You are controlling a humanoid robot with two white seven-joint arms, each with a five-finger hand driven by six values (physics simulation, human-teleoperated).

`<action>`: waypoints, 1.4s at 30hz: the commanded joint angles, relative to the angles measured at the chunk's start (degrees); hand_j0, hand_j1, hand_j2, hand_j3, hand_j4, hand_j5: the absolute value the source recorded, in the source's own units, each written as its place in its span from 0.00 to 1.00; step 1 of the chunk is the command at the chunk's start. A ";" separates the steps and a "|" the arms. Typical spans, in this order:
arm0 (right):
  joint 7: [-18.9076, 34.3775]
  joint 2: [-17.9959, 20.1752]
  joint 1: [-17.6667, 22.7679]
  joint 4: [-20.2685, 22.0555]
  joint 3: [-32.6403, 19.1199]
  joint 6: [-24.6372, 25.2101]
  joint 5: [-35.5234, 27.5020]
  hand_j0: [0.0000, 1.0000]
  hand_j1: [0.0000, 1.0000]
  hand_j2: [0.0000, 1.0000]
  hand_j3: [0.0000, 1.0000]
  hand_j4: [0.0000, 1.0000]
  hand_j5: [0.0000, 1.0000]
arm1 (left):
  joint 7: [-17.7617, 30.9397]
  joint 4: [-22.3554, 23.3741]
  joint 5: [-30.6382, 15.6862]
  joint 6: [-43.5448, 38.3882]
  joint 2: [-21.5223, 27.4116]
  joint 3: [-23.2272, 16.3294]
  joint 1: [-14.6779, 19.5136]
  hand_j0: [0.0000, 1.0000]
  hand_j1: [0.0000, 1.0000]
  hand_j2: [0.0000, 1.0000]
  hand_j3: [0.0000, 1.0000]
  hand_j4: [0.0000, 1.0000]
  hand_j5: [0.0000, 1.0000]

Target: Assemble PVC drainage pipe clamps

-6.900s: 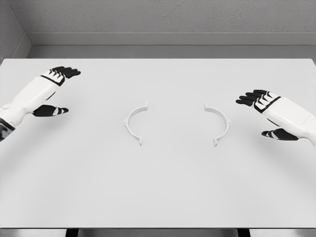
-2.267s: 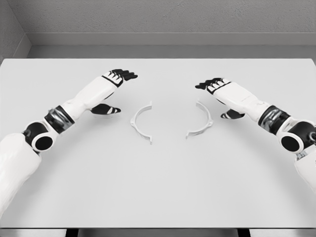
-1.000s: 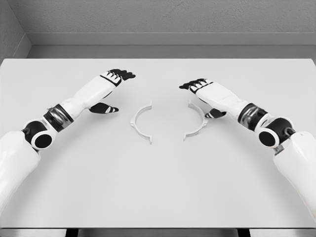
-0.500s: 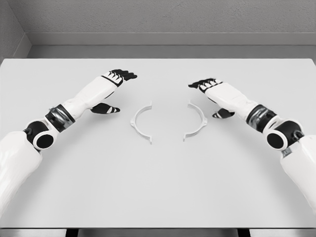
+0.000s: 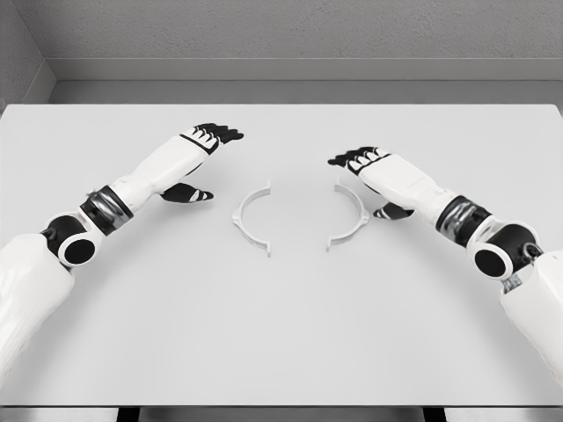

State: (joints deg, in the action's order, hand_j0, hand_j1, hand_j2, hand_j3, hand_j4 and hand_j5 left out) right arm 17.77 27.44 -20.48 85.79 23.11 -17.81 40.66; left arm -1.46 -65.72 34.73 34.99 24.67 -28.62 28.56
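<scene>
Two white half-ring clamp pieces lie flat on the white table point(image 5: 281, 334), their open sides facing each other with a gap between. The left clamp half point(image 5: 248, 220) sits just right of my left hand point(image 5: 199, 163), which hovers open with black fingers extended and thumb point(image 5: 186, 194) low beside it. The right clamp half point(image 5: 350, 216) lies under and just left of my right hand point(image 5: 365, 180), also open, with its thumb point(image 5: 392, 212) close to the piece's outer curve. Neither hand holds anything.
A grey wall ledge point(image 5: 299, 70) runs behind the table's far edge. Both white forearms reach in from the lower corners.
Over the earlier frames both hands came in from the table's sides and the clamp halves slid closer together. In the last half second the right hand dipped slightly toward its piece; the left hand stayed.
</scene>
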 commanded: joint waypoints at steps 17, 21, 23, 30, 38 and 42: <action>-0.02 -0.73 -0.70 0.43 2.64 2.60 -0.14 1.00 1.00 1.00 1.00 1.00 1.00 | -0.04 0.94 -0.45 0.01 0.20 0.14 0.18 1.00 1.00 1.00 1.00 1.00 1.00; -0.02 -1.16 -1.23 0.17 2.73 2.60 -0.14 1.00 1.00 1.00 1.00 1.00 1.00 | -0.04 1.03 -0.45 0.01 0.20 0.05 0.18 1.00 1.00 1.00 1.00 1.00 1.00; -0.02 -1.34 -1.49 -0.10 3.26 2.60 -0.14 1.00 1.00 1.00 1.00 1.00 1.00 | -0.04 1.03 -0.36 0.01 0.03 -0.12 0.18 1.00 1.00 1.00 1.00 1.00 1.00; -0.02 -1.87 -2.11 -0.19 4.57 3.22 -0.14 1.00 1.00 1.00 1.00 1.00 1.00 | -0.04 1.56 -0.36 0.01 -0.59 -1.53 0.00 1.00 1.00 1.00 1.00 1.00 1.00; -0.02 -2.48 -2.64 -0.01 5.54 4.10 -0.14 1.00 1.00 1.00 1.00 1.00 1.00 | -0.04 1.56 -0.36 0.01 -0.68 -2.58 -0.09 1.00 1.00 1.00 1.00 1.00 1.00; -0.02 -2.92 -2.90 -0.10 6.16 4.19 -0.05 1.00 1.00 1.00 1.00 1.00 1.00 | -0.04 1.56 -0.45 0.01 -0.59 -2.50 -0.09 1.00 1.00 1.00 1.00 1.00 1.00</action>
State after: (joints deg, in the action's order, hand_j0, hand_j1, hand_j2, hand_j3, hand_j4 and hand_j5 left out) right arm 17.78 24.66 -23.38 85.69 29.03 -13.75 40.76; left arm -1.46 -64.14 34.69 34.99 24.04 -31.10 28.48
